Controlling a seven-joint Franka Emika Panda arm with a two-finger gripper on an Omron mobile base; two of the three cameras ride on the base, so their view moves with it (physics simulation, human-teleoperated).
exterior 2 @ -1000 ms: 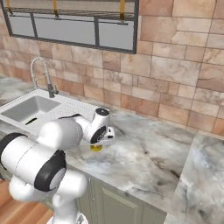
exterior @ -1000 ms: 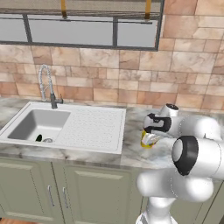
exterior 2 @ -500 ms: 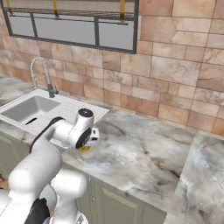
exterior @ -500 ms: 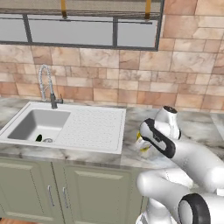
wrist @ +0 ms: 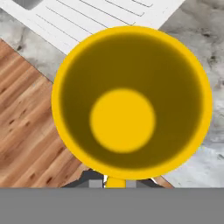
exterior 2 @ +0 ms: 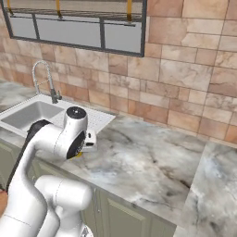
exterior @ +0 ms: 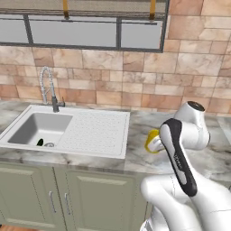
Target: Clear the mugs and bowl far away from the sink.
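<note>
1. Pale green cabinet doors (exterior: 85, 198) are fronting the near edge, and a grey marble counter (exterior 2: 152, 162) is running back to a brown tiled wall (exterior: 113, 97).
2. The white rectangular sink (exterior: 67, 131) is sitting at the left.
3. The bent white arm's gripper (wrist: 114, 181) is clamping the plain yellow mug (wrist: 131, 98) by its handle, jaws nearly closed, just right of the drainboard.
4. Since a second ago, the mug has moved nearer the sink.

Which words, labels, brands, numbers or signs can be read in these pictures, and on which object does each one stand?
None can be read: the yellow mug, the sink, the faucet, the tiled wall, the marble counter and the cabinet doors are all plain, with no writing on the faces that show.
</note>
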